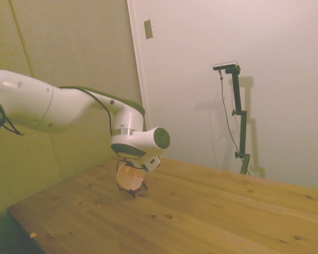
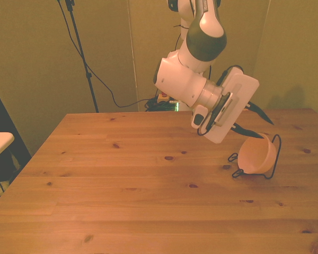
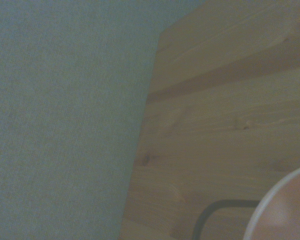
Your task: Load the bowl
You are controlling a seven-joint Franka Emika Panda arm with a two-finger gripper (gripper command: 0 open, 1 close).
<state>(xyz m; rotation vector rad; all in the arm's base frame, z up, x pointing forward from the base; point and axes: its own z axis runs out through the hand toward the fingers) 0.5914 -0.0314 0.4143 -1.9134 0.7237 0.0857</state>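
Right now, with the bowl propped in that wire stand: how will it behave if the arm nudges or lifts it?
The peach-pink bowl looks like thin, smooth plastic, so probably light and a bit slippery. It sits tilted on edge in the thin black wire stand, so a nudge could likely tip it out or slide the stand. Once free, its round rim might roll.

Table (image 2: pixel 122 180) open across the middle, the near edge and the front view's left side; free passage there. Only obstacle on the surface: bowl (image 2: pixel 257 153) standing on edge in the black wire stand (image 2: pixel 273 159), near the table's edge at the front view's right. Gripper (image 2: pixel 261 119) hangs just above the bowl, fingers spread, so approach from above is blocked; wire loops guard the bowl's foot.
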